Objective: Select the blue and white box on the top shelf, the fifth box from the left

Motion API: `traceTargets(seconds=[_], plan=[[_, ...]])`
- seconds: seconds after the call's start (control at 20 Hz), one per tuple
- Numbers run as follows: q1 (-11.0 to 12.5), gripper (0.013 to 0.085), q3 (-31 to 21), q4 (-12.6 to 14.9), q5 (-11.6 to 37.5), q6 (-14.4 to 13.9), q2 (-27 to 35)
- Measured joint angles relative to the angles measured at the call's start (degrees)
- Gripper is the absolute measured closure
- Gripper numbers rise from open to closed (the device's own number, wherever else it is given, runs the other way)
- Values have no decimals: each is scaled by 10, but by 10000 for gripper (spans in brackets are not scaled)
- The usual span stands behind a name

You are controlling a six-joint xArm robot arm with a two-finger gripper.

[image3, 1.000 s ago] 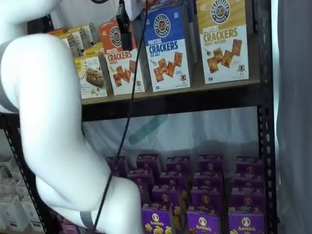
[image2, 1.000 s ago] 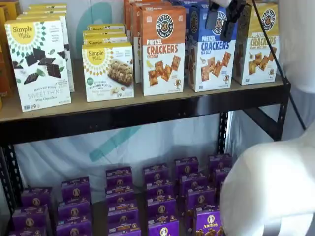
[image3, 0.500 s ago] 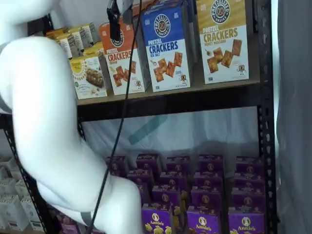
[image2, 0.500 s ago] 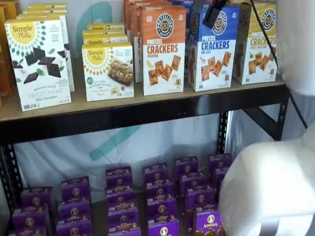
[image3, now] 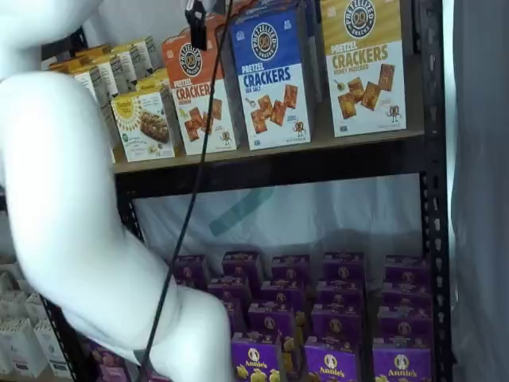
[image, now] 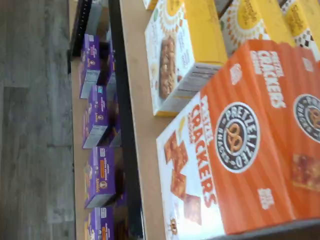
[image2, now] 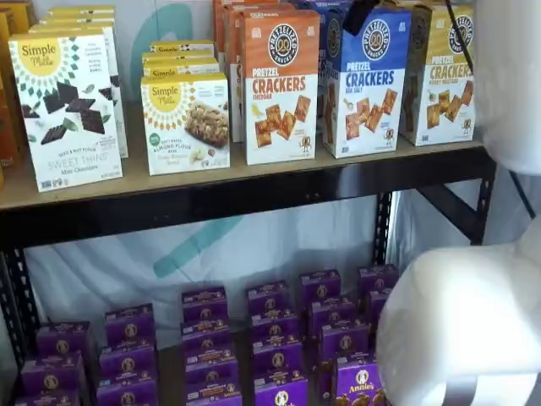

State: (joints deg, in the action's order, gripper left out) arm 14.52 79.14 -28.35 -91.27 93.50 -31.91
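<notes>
1. The blue box (image2: 365, 83) stands upright at the front edge of the top shelf (image2: 254, 199), toward its right end. It sits between the orange box (image2: 281, 85) and the yellow box (image2: 446, 74), with its face turned out so I can read it from the front.
2. More boxes stand in rows behind each front one, so I judge it must come straight out forward.
3. The fingers (image3: 196, 16) hang at the top edge in both shelf views, dark and seen end-on. I cannot tell whether they are spread or pressed together, and they hold nothing that I can see.
4. In a shelf view they overlap the orange box's top corner; in the other they overlap the blue box's top, so their true depth is unclear to me.
5. The wrist view shows the orange box and the bar box (image: 182, 55), not the blue one.
6. The arm (image3: 71, 207) hides the shelf's left part in a shelf view.
</notes>
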Motion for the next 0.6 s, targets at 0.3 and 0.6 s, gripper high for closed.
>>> traceTargets(seconds=[0.3,0.6], plan=[[17,130,53,4,-18,17,49],[13,130,82,25,-5,27,84]])
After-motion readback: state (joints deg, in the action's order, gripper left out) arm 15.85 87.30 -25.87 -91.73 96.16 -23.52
